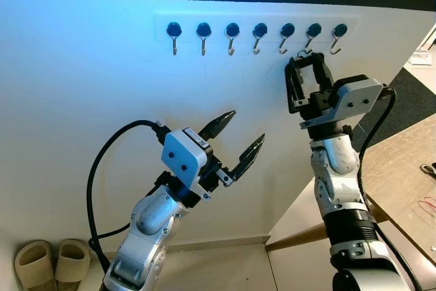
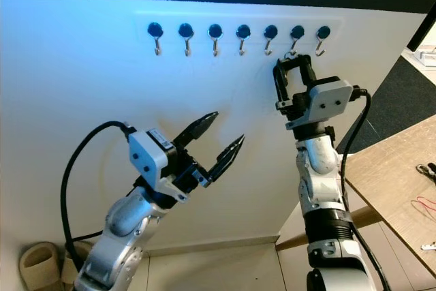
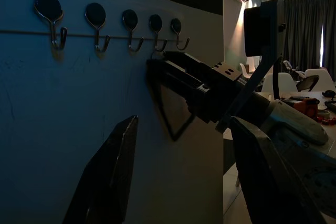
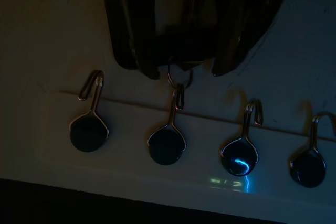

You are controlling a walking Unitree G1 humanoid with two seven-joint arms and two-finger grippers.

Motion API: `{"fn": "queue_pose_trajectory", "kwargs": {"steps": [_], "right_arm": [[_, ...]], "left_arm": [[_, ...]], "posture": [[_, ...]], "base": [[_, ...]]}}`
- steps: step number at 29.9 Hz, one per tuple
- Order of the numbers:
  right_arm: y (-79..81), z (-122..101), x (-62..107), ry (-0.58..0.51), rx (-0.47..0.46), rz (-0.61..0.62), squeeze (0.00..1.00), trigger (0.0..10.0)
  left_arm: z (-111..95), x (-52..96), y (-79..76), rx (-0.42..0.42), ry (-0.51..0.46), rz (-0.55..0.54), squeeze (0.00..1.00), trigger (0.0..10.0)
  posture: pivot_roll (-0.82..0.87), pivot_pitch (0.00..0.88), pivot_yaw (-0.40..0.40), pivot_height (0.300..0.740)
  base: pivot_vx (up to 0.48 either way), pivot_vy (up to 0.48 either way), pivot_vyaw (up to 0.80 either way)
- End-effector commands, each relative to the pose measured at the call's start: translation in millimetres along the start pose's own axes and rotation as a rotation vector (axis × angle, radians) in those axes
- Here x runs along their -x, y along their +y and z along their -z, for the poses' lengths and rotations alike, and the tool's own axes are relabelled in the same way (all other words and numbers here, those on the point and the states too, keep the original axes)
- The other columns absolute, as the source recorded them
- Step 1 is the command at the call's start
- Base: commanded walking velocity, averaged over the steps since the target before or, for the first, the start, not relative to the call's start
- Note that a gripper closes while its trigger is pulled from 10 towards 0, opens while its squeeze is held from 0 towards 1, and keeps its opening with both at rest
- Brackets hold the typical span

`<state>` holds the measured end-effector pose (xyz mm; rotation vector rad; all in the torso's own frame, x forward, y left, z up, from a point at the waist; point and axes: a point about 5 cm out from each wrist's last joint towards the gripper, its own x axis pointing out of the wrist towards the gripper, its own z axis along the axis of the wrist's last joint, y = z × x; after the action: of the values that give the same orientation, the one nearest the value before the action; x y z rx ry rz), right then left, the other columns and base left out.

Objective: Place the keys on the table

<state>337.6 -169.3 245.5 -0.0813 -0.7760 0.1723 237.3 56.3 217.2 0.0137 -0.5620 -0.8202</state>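
A white rack (image 1: 216,17) with several dark-knobbed metal hooks is fixed high on the white wall. The keys' metal ring (image 4: 178,78) hangs on the hook second from the right (image 1: 310,34). My right gripper (image 1: 306,65) is raised just below that hook. A dark piece of the keys (image 4: 178,43) bridges its fingertips, and the fingers are apart on either side of it. Lower and to the left, my left gripper (image 1: 245,127) is open in mid-air, empty and clear of the wall.
A wooden table (image 1: 402,168) stands at the lower right, with small dark items (image 1: 429,168) and a red cable (image 1: 429,204) on it. A pair of beige slippers (image 1: 51,260) lies on the floor at the lower left by the wall.
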Motion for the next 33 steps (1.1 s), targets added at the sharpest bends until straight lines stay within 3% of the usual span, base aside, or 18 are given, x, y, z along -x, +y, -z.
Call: {"fn": "queue_pose_trajectory", "kwargs": {"steps": [1, 2, 3, 31, 33], "right_arm": [[-0.5, 0, 1.0, -0.003, -0.003, -0.002, 0.00, 2.7], [-0.5, 0, 1.2, -0.006, -0.004, -0.002, 0.00, 1.7], [-0.6, 0, 1.3, -0.009, -0.005, -0.001, 0.00, 0.0], [3.6, -14, 0.3, -0.079, -0.024, 0.021, 0.00, 0.0], [4.7, -15, -0.4, -0.082, -0.027, 0.018, 0.00, 0.4]], "left_arm": [[-1, -0.8, -3.4, -0.004, 0.006, 0.025, 0.00, 10.0], [-1, -0.8, -3.5, -0.004, 0.006, 0.025, 0.00, 10.0], [-1, -0.7, -3.6, -0.004, 0.006, 0.026, 0.00, 10.0], [-1, 0.1, -6.7, -0.007, 0.011, 0.046, 0.00, 10.0], [-1, 0.1, -6.8, -0.007, 0.013, 0.048, 0.00, 10.0]], "posture": [[0.08, 0.108, -0.069, 0.740], [0.08, 0.108, -0.069, 0.740], [0.08, 0.109, -0.069, 0.740], [0.08, 0.096, -0.065, 0.740], [0.08, 0.098, -0.064, 0.740]], "base": [[0.000, 0.000, 0.00], [0.000, 0.000, 0.00], [0.000, 0.000, 0.00], [0.000, 0.000, 0.00], [0.000, 0.000, 0.00]]}}
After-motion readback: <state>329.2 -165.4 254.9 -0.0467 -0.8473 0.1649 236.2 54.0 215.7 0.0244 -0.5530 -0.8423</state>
